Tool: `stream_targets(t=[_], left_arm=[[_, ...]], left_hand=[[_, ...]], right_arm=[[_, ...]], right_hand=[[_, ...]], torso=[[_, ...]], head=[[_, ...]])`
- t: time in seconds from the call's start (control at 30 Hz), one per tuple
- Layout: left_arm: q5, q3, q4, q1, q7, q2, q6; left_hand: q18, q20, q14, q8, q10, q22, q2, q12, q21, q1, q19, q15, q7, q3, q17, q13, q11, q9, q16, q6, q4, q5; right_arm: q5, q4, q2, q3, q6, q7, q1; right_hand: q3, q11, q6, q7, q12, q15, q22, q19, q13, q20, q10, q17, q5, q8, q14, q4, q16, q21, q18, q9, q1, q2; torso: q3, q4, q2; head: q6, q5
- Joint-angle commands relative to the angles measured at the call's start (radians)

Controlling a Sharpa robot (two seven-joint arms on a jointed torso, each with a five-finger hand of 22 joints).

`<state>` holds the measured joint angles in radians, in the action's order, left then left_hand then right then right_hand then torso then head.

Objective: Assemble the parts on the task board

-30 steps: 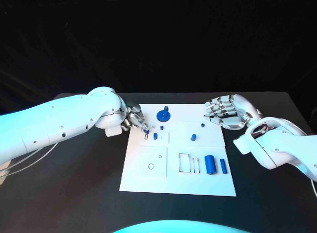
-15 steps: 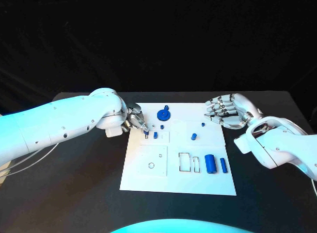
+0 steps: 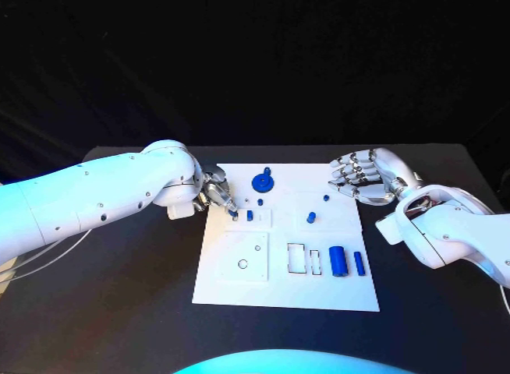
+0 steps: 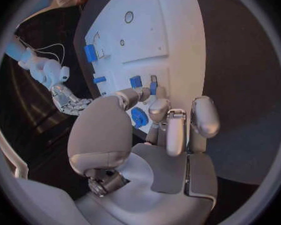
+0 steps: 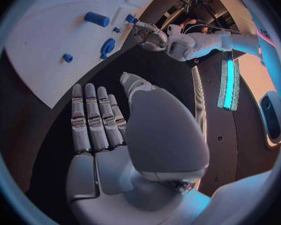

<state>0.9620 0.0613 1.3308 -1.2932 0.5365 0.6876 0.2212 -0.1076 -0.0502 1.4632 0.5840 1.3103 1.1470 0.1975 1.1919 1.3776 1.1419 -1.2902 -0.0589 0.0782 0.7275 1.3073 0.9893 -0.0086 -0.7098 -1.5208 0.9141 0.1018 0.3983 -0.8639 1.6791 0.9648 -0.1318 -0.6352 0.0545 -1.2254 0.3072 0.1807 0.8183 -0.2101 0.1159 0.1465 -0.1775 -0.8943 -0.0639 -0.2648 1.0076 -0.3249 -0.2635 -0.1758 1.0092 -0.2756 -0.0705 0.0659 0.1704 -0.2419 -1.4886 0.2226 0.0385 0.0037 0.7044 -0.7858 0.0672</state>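
Pinching a small blue part (image 3: pixel 234 210), left hand (image 3: pixel 216 189), right hand (image 3: pixel 359 178) spread

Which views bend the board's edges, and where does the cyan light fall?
Both wrist views bend the board edges into curves; the head view keeps them straight. In the head view, cyan tints the left arm; in the right wrist view, a cyan strip glows.

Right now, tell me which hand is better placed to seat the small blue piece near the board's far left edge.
Left. The left hand already has its fingers at that small blue piece on the task board. The right hand hovers open beyond the board's far right corner.
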Motion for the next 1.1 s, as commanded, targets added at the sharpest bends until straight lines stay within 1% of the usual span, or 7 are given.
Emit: stream_targets(t=[0.03,0.23,0.33,0.43,0.6,0.93,1.1], left_arm=[[0.011,0.001,0.003,0.004,0.002,-0.001,0.033],[0.008,0.002,0.005,0.004,0.002,0.000,0.041],[0.007,0.002,0.006,0.004,0.001,0.000,0.046],[0.006,0.002,0.007,0.004,0.001,-0.001,0.050],[0.006,0.002,0.009,0.004,-0.001,-0.001,0.057],[0.005,0.001,0.008,0.004,-0.001,0.001,0.063],[0.005,0.001,0.008,0.005,-0.002,0.000,0.064]], left_hand=[[0.014,0.002,0.077,0.003,0.005,0.002,-0.009,0.005,0.005,0.005,-0.008,-0.007,-0.008,0.158,0.153,-0.001,0.000,-0.120,-0.001,0.016,-0.152,0.003],[0.014,0.003,0.078,0.003,0.007,0.003,-0.007,0.006,0.006,0.005,-0.009,-0.008,-0.008,0.159,0.154,0.001,-0.001,-0.120,-0.001,0.017,-0.154,0.005],[0.014,0.003,0.078,0.003,0.007,0.003,-0.007,0.007,0.006,0.005,-0.009,-0.008,-0.008,0.159,0.154,0.002,-0.001,-0.121,-0.001,0.017,-0.154,0.005],[0.014,0.003,0.078,0.003,0.008,0.004,-0.006,0.007,0.006,0.005,-0.009,-0.008,-0.008,0.159,0.155,0.002,-0.001,-0.121,-0.002,0.018,-0.154,0.006],[0.014,0.003,0.078,0.003,0.008,0.004,-0.006,0.007,0.006,0.005,-0.009,-0.008,-0.009,0.159,0.155,0.003,-0.001,-0.121,-0.002,0.018,-0.155,0.006],[0.015,0.003,0.078,0.003,0.009,0.004,-0.005,0.008,0.006,0.005,-0.009,-0.008,-0.009,0.160,0.156,0.005,-0.001,-0.121,-0.002,0.019,-0.156,0.007],[0.015,0.004,0.078,0.003,0.009,0.005,-0.005,0.008,0.007,0.005,-0.010,-0.008,-0.009,0.160,0.156,0.004,-0.001,-0.121,-0.002,0.020,-0.156,0.008]], right_arm=[[-0.004,0.001,0.000,0.000,0.005,0.012,0.000],[-0.004,0.001,-0.001,0.000,0.006,0.013,0.000],[-0.004,0.000,-0.002,0.000,0.006,0.013,0.000],[-0.004,0.000,-0.002,0.000,0.007,0.014,0.000],[-0.004,-0.002,-0.004,0.000,0.009,0.014,0.000],[-0.004,-0.004,-0.005,0.000,0.010,0.014,0.000],[-0.004,-0.004,-0.006,0.000,0.010,0.014,0.000]], right_hand=[[-0.007,0.006,0.004,-0.028,-0.005,0.006,0.003,0.006,0.001,-0.002,0.000,0.002,-0.007,0.005,-0.002,0.000,0.004,-0.004,0.014,0.001,-0.001,-0.002],[-0.008,0.006,0.005,-0.028,-0.006,0.006,0.005,0.006,0.001,-0.002,0.001,0.004,-0.009,0.006,-0.002,0.000,0.004,-0.004,0.014,0.001,-0.001,-0.002],[-0.008,0.006,0.005,-0.028,-0.006,0.006,0.006,0.007,0.001,-0.003,0.001,0.005,-0.010,0.006,-0.002,0.000,0.004,-0.005,0.014,0.002,-0.001,-0.003],[-0.009,0.006,0.005,-0.028,-0.006,0.006,0.007,0.007,0.001,-0.003,0.001,0.006,-0.011,0.006,-0.002,0.000,0.004,-0.005,0.014,0.002,-0.002,-0.003],[-0.013,0.006,0.006,-0.029,-0.008,0.007,0.012,0.010,0.001,-0.003,0.002,0.009,-0.012,0.007,-0.002,-0.001,0.004,-0.005,0.013,0.002,-0.001,-0.002],[-0.015,0.007,0.007,-0.029,-0.010,0.007,0.016,0.012,0.001,-0.004,0.003,0.012,-0.014,0.008,-0.002,-0.001,0.004,-0.005,0.013,0.003,-0.001,-0.002],[-0.016,0.007,0.007,-0.030,-0.011,0.008,0.019,0.014,0.001,-0.005,0.003,0.015,-0.015,0.009,-0.002,-0.001,0.004,-0.006,0.013,0.003,-0.002,-0.003]], torso=[[0.0000,0.0005,0.000],[-0.0005,0.0004,-0.001],[0.0000,-0.0004,-0.001],[0.0001,0.0003,-0.001],[-0.0010,-0.0004,-0.001],[-0.0004,0.0006,0.000],[-0.0008,0.0005,-0.001]], head=[[-0.003,0.000],[-0.005,-0.001],[-0.005,-0.001],[-0.005,-0.001],[-0.005,-0.001],[-0.006,-0.003],[-0.007,-0.003]])
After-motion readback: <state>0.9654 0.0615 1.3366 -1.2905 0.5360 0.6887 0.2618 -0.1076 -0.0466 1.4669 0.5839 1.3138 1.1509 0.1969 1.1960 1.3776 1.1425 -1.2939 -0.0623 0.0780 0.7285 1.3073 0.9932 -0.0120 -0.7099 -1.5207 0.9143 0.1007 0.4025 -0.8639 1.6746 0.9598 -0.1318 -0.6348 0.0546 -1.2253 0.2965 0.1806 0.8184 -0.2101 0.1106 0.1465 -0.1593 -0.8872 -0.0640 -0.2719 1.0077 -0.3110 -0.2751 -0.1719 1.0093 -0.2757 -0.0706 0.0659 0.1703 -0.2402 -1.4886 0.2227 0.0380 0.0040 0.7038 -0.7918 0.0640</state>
